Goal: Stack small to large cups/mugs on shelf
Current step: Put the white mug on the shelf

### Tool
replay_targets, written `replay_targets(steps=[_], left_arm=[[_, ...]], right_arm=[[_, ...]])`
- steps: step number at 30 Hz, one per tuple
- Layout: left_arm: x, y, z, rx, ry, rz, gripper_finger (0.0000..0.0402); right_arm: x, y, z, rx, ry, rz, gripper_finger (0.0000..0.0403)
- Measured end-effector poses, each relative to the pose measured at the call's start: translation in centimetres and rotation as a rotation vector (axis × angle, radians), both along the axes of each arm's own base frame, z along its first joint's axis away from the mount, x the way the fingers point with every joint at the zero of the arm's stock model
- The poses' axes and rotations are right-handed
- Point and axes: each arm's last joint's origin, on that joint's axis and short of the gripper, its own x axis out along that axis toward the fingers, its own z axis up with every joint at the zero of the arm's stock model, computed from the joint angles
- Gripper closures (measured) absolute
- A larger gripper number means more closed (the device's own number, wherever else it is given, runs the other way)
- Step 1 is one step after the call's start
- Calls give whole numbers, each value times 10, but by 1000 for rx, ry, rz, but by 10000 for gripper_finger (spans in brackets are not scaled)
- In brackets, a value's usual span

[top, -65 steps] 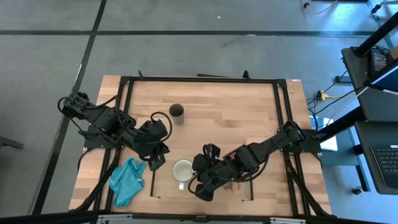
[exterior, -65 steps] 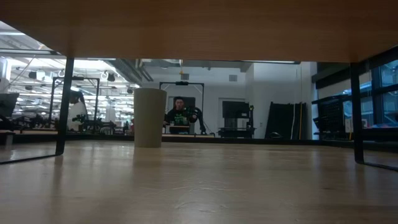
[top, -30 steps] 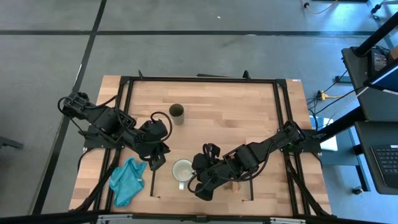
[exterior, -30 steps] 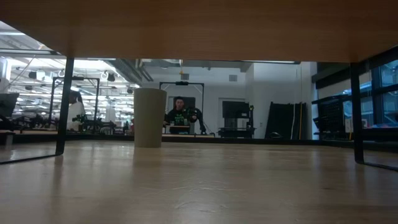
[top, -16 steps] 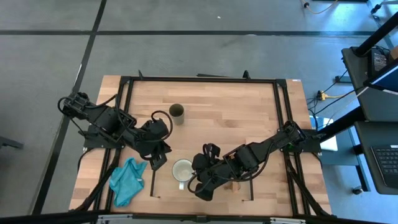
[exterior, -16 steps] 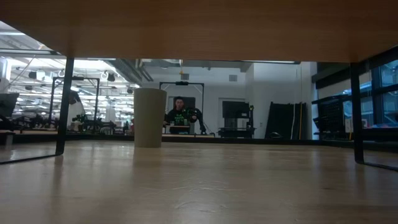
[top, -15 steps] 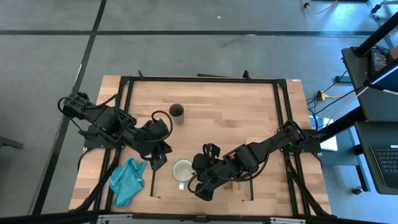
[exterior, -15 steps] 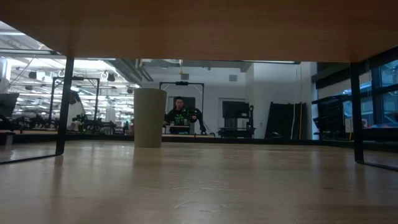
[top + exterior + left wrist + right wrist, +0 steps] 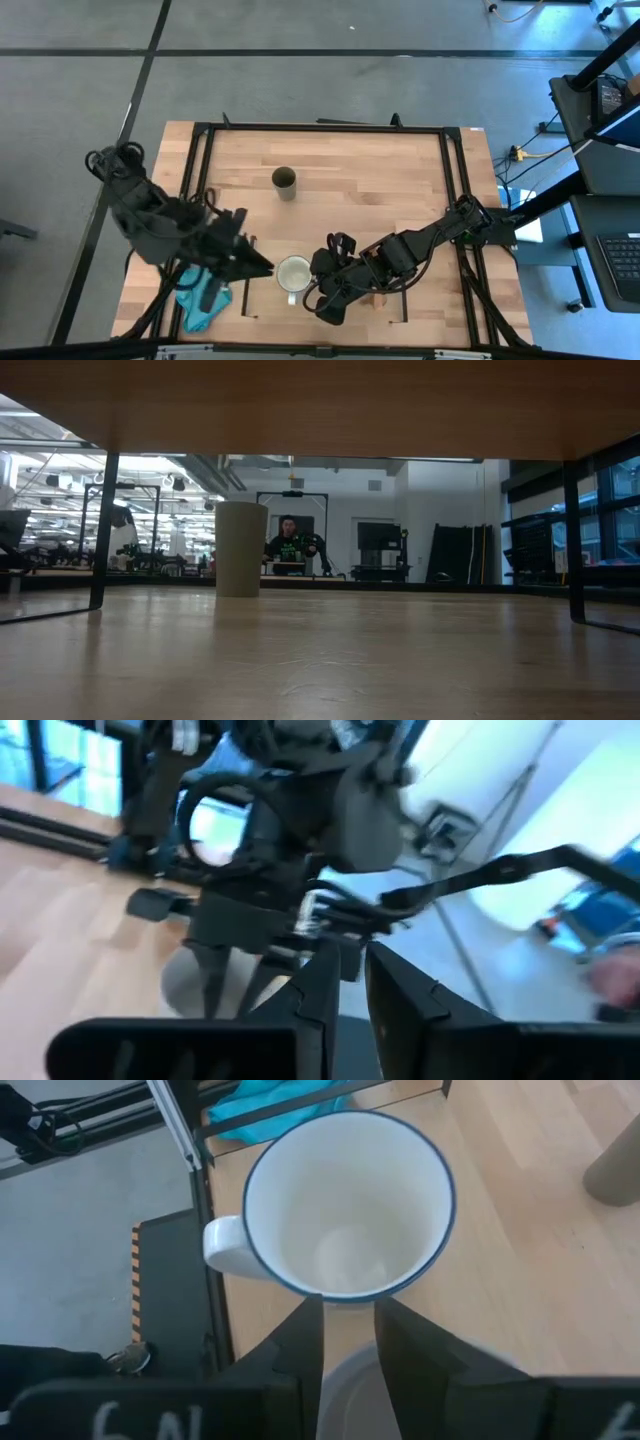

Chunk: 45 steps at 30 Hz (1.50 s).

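The right gripper (image 9: 322,297) is seen over the shelf (image 9: 390,300), just beside the white mug (image 9: 293,274). In the right wrist view its fingers (image 9: 300,1342) are set close together with a narrow gap, and a grey rounded rim (image 9: 352,1380) shows between them; whether that is actually gripped cannot be told. The white mug (image 9: 348,1205), blue-rimmed and empty, stands upright just past the fingertips, its handle turned towards the table edge.

The left gripper (image 9: 250,262) is held at the shelf's left rail, on the mug's other side, over the teal cloth (image 9: 200,296). Its fingers (image 9: 320,982) are nearly closed, with nothing visible between them.

The dark olive cup (image 9: 284,181) stands upright farther back on the table (image 9: 380,190), well apart from both grippers; it is also seen in the low view (image 9: 241,548).
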Motion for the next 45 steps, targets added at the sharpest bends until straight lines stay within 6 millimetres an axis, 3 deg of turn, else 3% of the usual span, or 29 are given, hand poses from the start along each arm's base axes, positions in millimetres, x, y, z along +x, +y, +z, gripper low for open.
replay_targets(steps=[3,14,20,27,32,36,41,45], left_arm=[[-8,-2,4,-56,-5,-5,354],[-14,-13,1,53,-3,-165,354],[-12,-8,-4,126,23,-124,354],[-14,-1,-22,199,90,-37,354],[-17,2,-46,199,120,-37,354],[-30,13,-67,128,74,-34,354],[-47,28,-111,18,68,-42,354],[-53,34,-157,-54,128,3,354]], right_arm=[[-1,2,0,1,0,5,309],[-1,2,0,3,-2,5,309],[5,2,4,24,-51,34,309],[1,-8,33,33,-171,75,309],[-8,-20,52,-17,-234,45,309],[-19,-30,54,-71,-176,-4,309],[-23,-34,49,-77,-108,-49,309],[-24,-34,49,-64,-103,-65,309]])
